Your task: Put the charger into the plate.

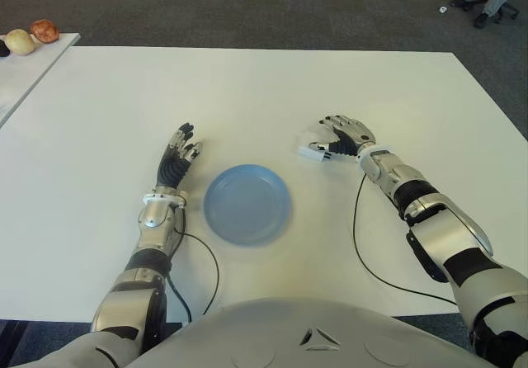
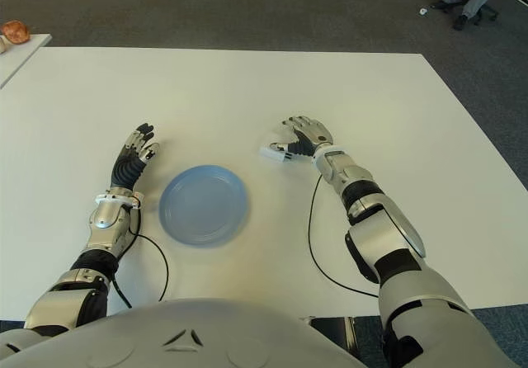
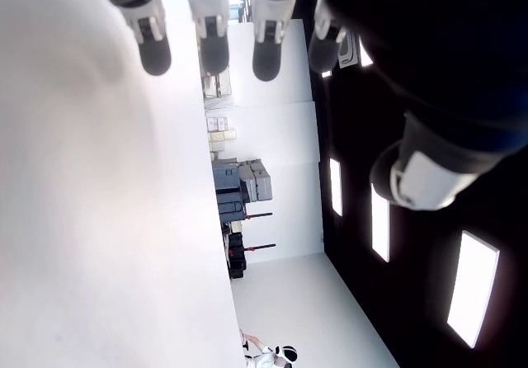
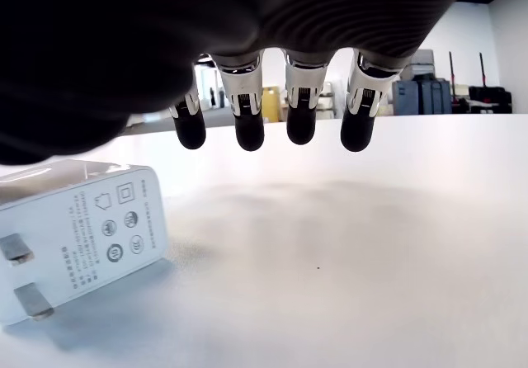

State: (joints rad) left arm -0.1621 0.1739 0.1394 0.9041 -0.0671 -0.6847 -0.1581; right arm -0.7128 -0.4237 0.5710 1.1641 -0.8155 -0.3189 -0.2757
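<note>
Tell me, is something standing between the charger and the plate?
Nothing visible. Only bare table lies between the charger, beside the open right hand, and the empty blue plate. The left hand shows on the plate's far side.

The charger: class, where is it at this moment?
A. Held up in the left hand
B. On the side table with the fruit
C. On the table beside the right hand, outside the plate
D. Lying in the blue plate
C: the charger lies on the table by the right hand, whose fingers hang open above the table; the plate holds nothing.
</note>
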